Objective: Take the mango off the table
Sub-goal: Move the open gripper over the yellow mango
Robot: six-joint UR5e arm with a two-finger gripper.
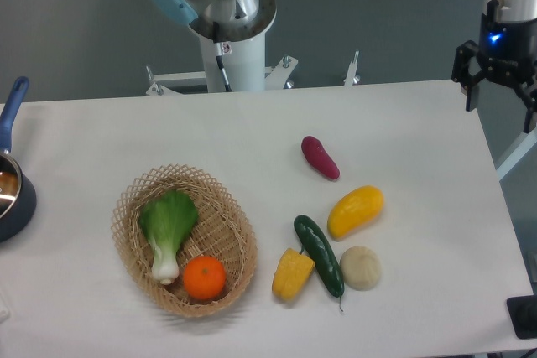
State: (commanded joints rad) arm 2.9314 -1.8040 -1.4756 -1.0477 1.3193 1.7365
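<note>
So the gripper (pixel 500 88) is way over at the far right corner, hanging past the edge of the table (pixel 252 132), and its black fingers (pixel 471 90) are spread apart. It's released, nothing in it, touching nothing. There's a little blue light glowing on the body just above the fingers.

The mango (pixel 356 211) is lying on the white top, right of centre, tilted with its upper end pointing to the right. It's well apart from the gripper. Just left of it and below is a dark green cucumber (pixel 319 256), and a pale round lumpy thing (pixel 361 267) is right below the mango. A yellow corn piece (pixel 292 274) is up against the cucumber's left side. Above the mango there's a purple sweet potato (pixel 320 158) on its own.

On the left a wicker basket (pixel 134 199) holds a bok choy (pixel 168 228) and an orange (pixel 204 278). A dark pot with a blue handle (pixel 12 169) pokes in at the left edge.

For labels: there's a small sticker on the arm's white base column (pixel 233 56), too tiny to read.
</note>
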